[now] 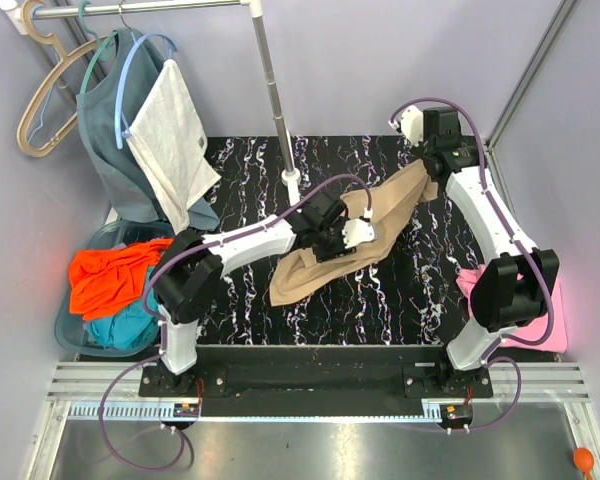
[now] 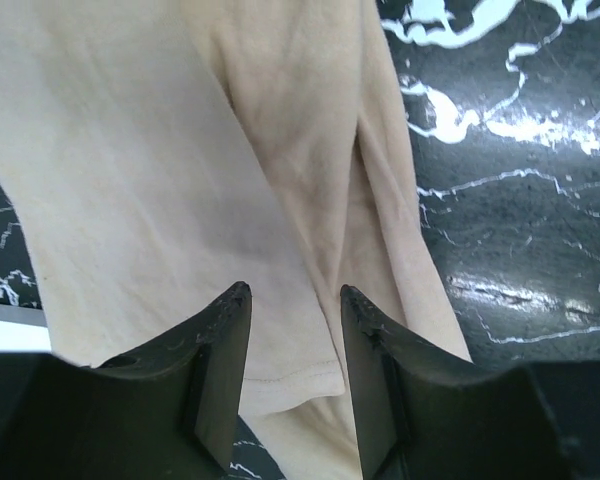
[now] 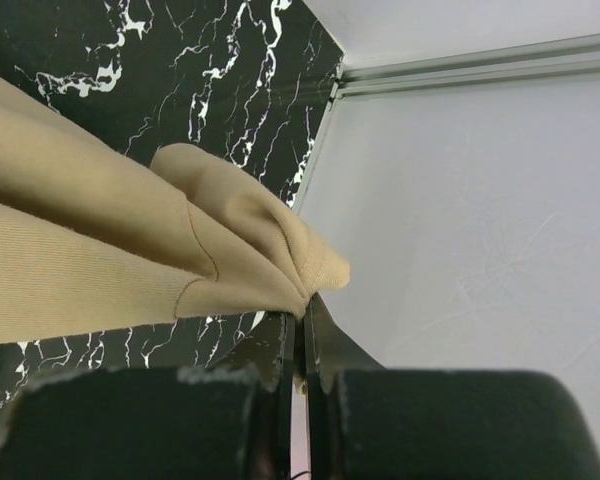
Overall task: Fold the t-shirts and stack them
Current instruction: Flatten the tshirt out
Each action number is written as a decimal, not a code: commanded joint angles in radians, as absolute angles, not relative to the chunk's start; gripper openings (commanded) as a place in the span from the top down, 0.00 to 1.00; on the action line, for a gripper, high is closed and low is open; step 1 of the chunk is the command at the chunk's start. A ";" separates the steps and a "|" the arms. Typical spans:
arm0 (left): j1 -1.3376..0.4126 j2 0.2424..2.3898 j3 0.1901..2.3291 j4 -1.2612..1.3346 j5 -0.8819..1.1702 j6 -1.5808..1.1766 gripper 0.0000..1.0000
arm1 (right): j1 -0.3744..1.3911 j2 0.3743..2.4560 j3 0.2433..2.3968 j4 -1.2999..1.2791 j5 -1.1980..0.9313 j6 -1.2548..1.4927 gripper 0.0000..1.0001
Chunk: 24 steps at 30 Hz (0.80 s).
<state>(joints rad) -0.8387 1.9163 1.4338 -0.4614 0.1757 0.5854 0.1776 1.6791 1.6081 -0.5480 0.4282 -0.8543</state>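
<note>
Found the right gripper (image 3: 302, 335) clenched tight on a bunched edge of the tan t-shirt (image 3: 90, 250), held above the table (image 3: 100, 60) toward its far right corner, close to the side wall (image 3: 460, 250). Found the left gripper (image 2: 295, 300) released, its fingers (image 2: 225, 340) roughly half parted above the same shirt's hem. Saw cloth through the gap, none pinched; cannot tell whether the tips touch it. Traced the shirt in the top view as a twisted band running from the right gripper down to a crumpled end near the middle of the table, well inside every edge. Saw marble top showing between that end and the near edge, and toward the right edge. Noted a rail post (image 1: 280, 100) standing at the far edge, near the left gripper. Located the pink t-shirt (image 1: 562, 320) by the near right corner, largely hidden behind the right arm (image 1: 500, 250); cannot make out its fold. Located the orange t-shirt (image 1: 110, 275) heaped over the teal t-shirt (image 1: 125, 328) in a basket (image 1: 68, 335) off the left edge, partly covered by the left arm (image 1: 185, 285). Logged two garments on hangers (image 1: 50, 100) above the far left corner, overlapping and hard to separate.
</note>
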 commanded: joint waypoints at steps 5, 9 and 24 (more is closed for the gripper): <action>-0.842 1.945 1.503 -0.361 0.158 0.558 0.54 | 0.176 1.623 1.664 -0.518 0.468 -0.899 1.00; -0.847 1.956 1.503 -0.354 0.170 0.532 0.54 | 0.175 1.621 1.666 -0.519 0.471 -0.910 1.00; -0.876 2.016 1.468 -0.270 0.091 0.514 0.55 | 0.179 1.617 1.713 -0.523 0.483 -0.925 1.00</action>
<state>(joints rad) -0.8742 1.9980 1.4643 -0.3382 0.1371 0.5224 0.1772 1.6760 1.6650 -0.5503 0.4469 -0.8917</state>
